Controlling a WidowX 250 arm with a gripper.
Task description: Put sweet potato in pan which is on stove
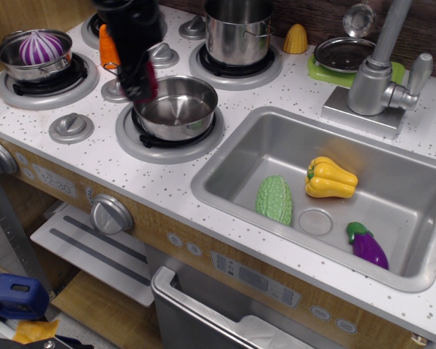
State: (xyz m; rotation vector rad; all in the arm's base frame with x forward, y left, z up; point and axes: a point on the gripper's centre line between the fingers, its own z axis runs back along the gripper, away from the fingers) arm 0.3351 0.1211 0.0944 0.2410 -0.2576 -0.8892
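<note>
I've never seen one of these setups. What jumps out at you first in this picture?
The black robot gripper at upper left, blurred, holds a small crimson-red toy sweet potato just over the left rim of the shallow shiny steel pan on the white speckled toy stove. To the right, a yellow bell pepper brightens the steel sink.

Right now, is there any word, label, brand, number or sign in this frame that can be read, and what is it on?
"12:00"-like digits on the clock panel of the stove front: too blurred to read with certainty.
Round buttons and the panel under the sink: marks too small to read.
Claw, pan, pots, toy vegetables: no text visible.
</note>
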